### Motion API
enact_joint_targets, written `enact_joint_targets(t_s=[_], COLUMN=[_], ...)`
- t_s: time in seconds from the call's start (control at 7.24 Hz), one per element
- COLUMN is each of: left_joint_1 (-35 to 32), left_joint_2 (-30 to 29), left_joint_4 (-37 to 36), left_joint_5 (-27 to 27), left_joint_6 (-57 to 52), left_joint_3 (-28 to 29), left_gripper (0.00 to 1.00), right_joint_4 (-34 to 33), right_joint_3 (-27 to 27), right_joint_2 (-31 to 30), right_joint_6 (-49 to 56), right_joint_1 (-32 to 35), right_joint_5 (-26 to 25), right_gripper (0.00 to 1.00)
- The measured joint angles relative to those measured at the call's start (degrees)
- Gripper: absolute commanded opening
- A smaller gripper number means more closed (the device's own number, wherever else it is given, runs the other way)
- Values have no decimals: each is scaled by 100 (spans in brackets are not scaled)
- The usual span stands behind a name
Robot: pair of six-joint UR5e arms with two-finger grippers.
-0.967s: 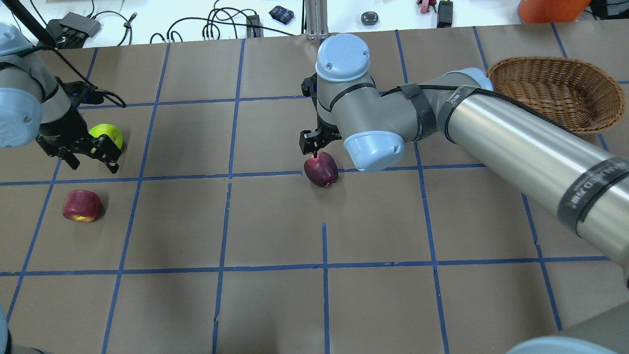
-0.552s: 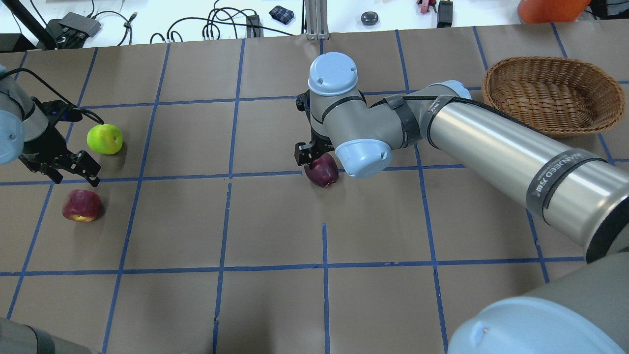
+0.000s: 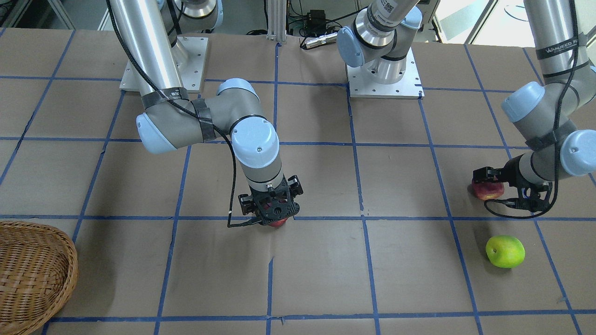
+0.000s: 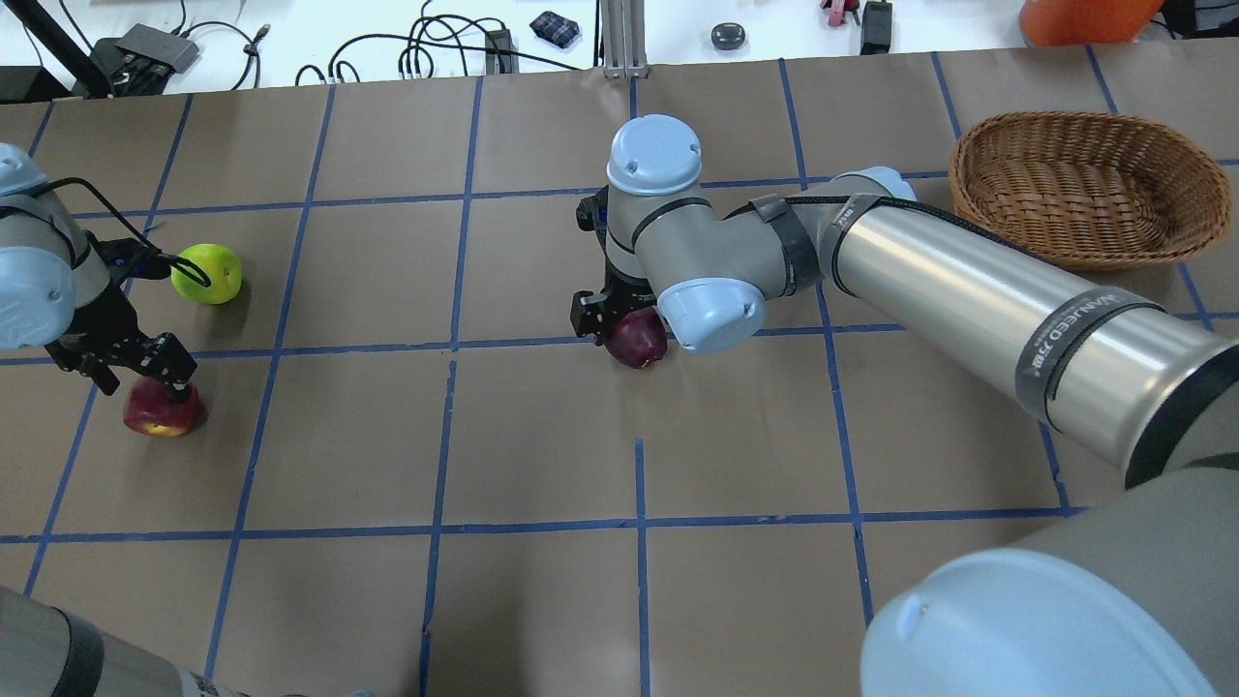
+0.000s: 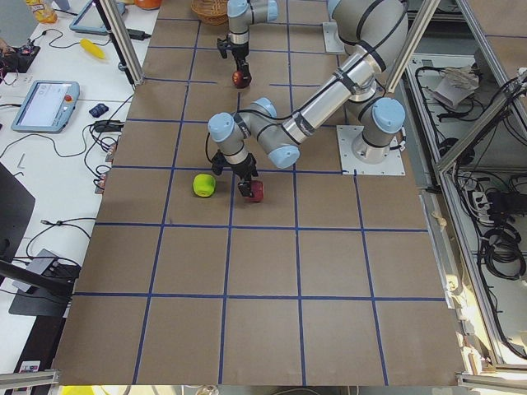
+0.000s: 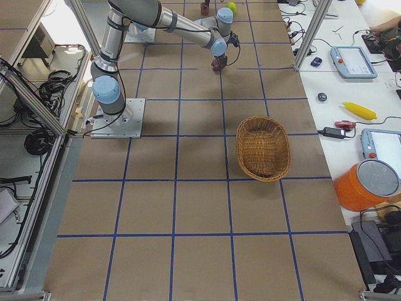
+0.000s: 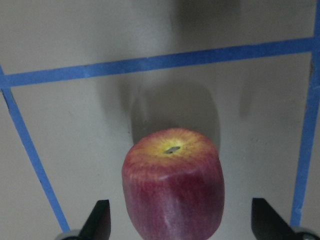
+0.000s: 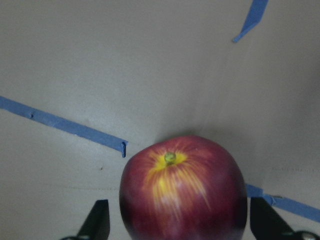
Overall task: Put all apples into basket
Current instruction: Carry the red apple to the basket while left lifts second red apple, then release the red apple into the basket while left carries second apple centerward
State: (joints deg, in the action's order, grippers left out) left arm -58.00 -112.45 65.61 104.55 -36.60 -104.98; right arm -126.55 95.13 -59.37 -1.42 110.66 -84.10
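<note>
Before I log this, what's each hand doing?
Left hand: open around the dark red apple with yellow top.
Right hand: open around the other dark red apple.

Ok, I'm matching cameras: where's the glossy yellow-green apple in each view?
Exterior front-facing: glossy yellow-green apple lower right.
Overhead: it sits far left.
Exterior left: left of centre.
Exterior right: top edge.
Left wrist: not in view.
Right wrist: not in view.
Landmark: dark red apple under the left claw, beside it.

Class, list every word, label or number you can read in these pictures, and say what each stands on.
"WANJEED", on the right arm's black band; the signs after it are blurred.
"WANJEED", on the left arm's black band.
Small label on the right arm's tape: too small to read.
</note>
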Motion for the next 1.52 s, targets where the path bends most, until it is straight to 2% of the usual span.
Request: enact_joint_targets(t_s=[0.14, 0.28, 0.41, 0.55, 0.69, 0.83, 0.97, 1.24, 1.52], left_joint_1=[30, 44, 48, 48, 42, 3, -137, -844, -1882], left_joint_2=[-108, -190, -240, -251, -218, -141, -32, 161, 222], left_joint_4=[-6, -14, -39, -68, -47, 84, 427, 1299, 1754], left_joint_5=[11, 9, -6, -16, -19, -72, -345, -943, -1424], left_joint_6=[7, 17, 25, 24, 26, 66, 276, 1436, 3205], left_joint_3=[-5, -8, -14, -16, 2, 59, 200, 751, 1197], left_gripper=[100, 68, 35, 14, 12, 12, 12, 12, 12], right_joint_4=[-2, 3, 31, 234, 614, 957, 1172, 1238, 941], right_joint_3=[-7, -24, -56, -112, -175, -262, -363, -591, -856], right_joint_2=[50, 65, 17, -194, -530, -841, -1071, -1215, -994], right_joint_6=[-27, -45, -19, -3, 0, 9, 104, 757, 1709], right_joint_1=[0, -9, -32, -82, -280, -714, -1330, -2635, -3805], right_joint_5=[-19, -33, -52, -77, -162, -378, -649, -895, -913], right_gripper=[20, 0, 0, 0, 0, 0, 0, 0, 0])
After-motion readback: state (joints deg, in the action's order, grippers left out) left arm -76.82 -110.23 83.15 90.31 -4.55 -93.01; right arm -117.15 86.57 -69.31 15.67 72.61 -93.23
